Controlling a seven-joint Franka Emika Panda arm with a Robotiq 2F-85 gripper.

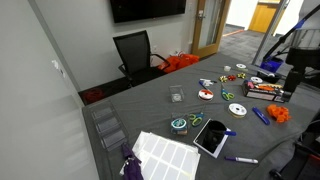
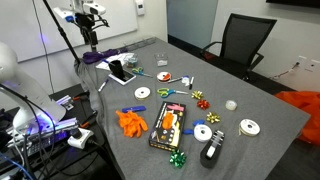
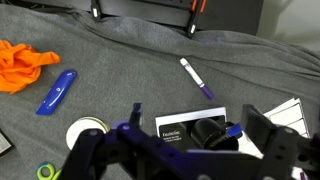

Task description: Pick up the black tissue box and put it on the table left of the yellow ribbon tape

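The black tissue box [image 1: 265, 90] lies flat on the dark grey table [image 1: 160, 110], near its end and beside an orange cloth [image 2: 132, 121]; it also shows in an exterior view [image 2: 167, 125]. The yellow ribbon tape [image 1: 237, 109] lies flat nearer the middle [image 2: 142, 93], and shows at the bottom edge of the wrist view [image 3: 45, 172]. My gripper [image 2: 88, 38] hangs high above the table, far from the box. In the wrist view it [image 3: 200, 125] is open and empty over the white-framed black slab [image 3: 185, 122].
Beside the slab [image 1: 212, 136] lie a purple marker [image 3: 196, 78], a blue box cutter [image 3: 57, 92] and a white tape roll [image 3: 85, 130]. A teal roll [image 1: 180, 124] and other rolls and bows lie scattered about. A black chair [image 1: 135, 52] stands at the table's far side.
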